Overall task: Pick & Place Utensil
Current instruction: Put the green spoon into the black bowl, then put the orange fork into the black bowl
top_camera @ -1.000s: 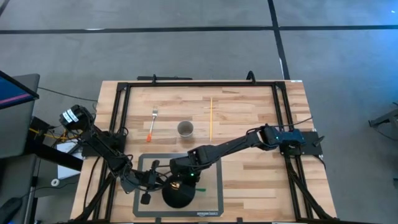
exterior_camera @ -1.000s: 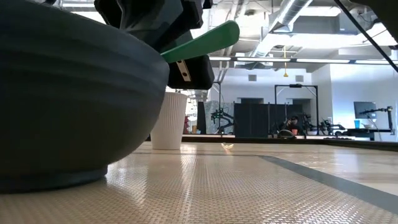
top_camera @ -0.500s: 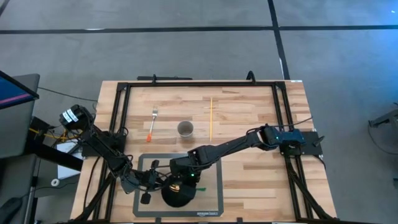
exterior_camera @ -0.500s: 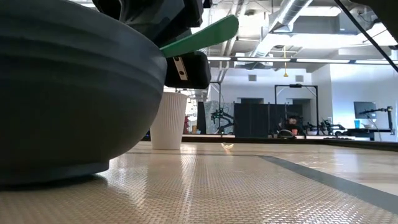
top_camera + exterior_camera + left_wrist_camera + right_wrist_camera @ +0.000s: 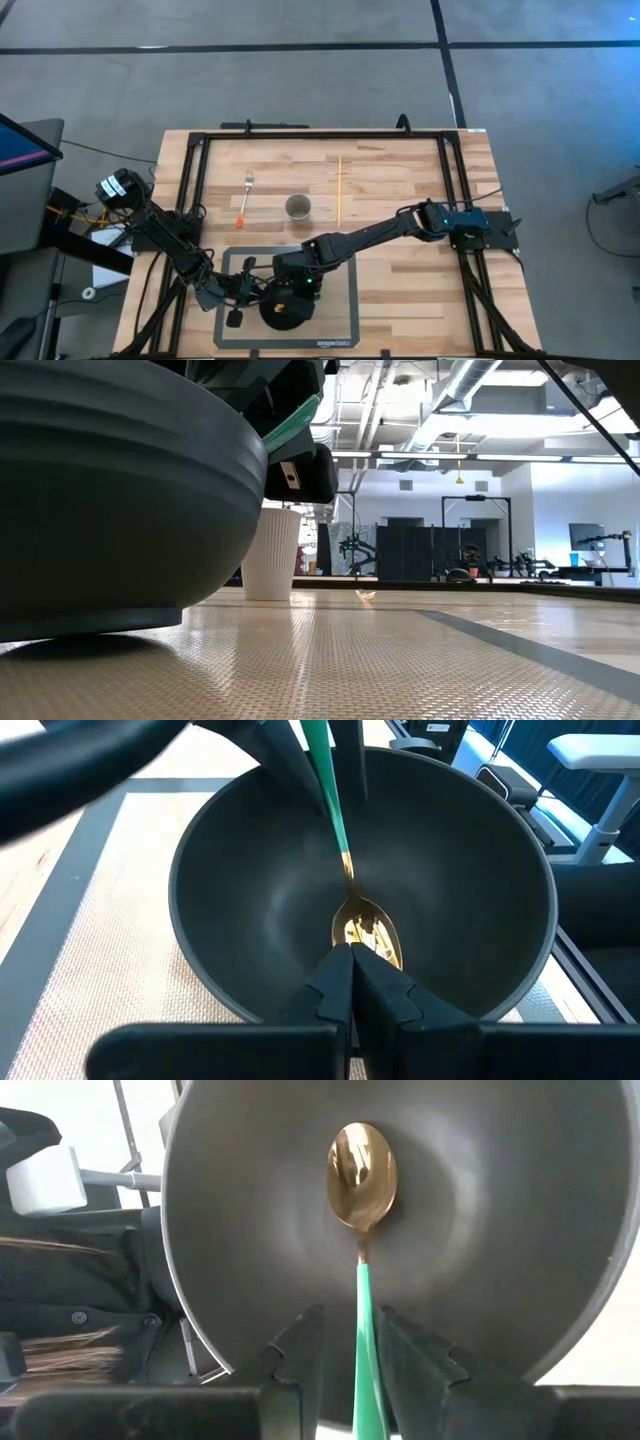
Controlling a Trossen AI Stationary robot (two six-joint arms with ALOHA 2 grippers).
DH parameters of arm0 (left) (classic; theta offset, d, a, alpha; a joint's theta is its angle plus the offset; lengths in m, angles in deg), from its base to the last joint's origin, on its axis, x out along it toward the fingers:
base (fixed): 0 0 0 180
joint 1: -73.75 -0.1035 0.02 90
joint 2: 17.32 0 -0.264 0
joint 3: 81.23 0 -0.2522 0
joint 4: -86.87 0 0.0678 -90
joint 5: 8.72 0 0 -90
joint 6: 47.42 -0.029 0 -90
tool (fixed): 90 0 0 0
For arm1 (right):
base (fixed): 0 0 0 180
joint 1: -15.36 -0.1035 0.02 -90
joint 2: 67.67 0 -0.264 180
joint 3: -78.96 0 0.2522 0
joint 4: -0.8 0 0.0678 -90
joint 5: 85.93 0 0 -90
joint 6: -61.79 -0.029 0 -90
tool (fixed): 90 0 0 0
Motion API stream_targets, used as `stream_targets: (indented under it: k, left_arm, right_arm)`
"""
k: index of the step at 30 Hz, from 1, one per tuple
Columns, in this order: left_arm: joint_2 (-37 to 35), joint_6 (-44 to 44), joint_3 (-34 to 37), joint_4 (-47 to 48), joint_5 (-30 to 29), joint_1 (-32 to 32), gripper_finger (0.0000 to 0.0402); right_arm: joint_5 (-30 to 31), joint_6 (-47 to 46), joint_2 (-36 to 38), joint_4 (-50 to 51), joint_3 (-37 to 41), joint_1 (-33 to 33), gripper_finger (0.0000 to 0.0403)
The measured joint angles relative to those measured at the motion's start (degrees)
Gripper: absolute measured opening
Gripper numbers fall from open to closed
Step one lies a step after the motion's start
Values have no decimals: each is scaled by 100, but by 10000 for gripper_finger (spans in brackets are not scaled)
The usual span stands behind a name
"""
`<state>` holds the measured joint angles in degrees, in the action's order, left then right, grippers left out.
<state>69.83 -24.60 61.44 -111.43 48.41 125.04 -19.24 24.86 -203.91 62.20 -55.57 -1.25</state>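
A dark bowl [image 5: 285,310] sits on a grey mat [image 5: 342,325] near the table's near edge. It fills the left part of the low view [image 5: 110,510], where a shadow gap shows under its base. A spoon lies inside it: the gold scoop [image 5: 362,1165] is on the bowl's floor and the green handle [image 5: 365,1340] slants up over the rim. My right gripper [image 5: 352,1355] hangs over the bowl's far side, open. Its fingers stand on either side of the handle, with a gap at each side. My left gripper [image 5: 352,985] is shut at the bowl's left rim. My left gripper meets the bowl at the rim [image 5: 300,1010] on the bowl's left side, coming in nearly level from the table's left. The shut fingertips [image 5: 335,982] reach just over the rim into the hollow. The fingers hide how the wall sits between them. The bowl is tipped or raised off the mat.
A white ribbed paper cup [image 5: 298,207] stands beyond the mat and also shows in the low view [image 5: 272,555]. An orange-handled fork [image 5: 245,198] lies to its left and a thin yellow stick [image 5: 339,190] to its right. A black frame borders the tabletop.
The spoon's green handle stuck up and out past the rim. It has sunk to lie low at the rim, and the green end no longer shows beside the bowl from above. The bowl has risen or tipped, so its base now stands off the mat in the low view.
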Motion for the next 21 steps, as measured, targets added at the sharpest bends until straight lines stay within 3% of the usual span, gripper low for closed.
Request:
stream_targets:
  k: [15, 21]
  left_arm:
    - [9, -2, 2, -576, 2, 0, 6]
    - [-159, -183, -12, -879, -159, -15, 6]
  right_arm:
    - [-2, 4, 4, 15, -26, 22, 87]
    - [-22, 775, 9, 283, -593, 33, 83]
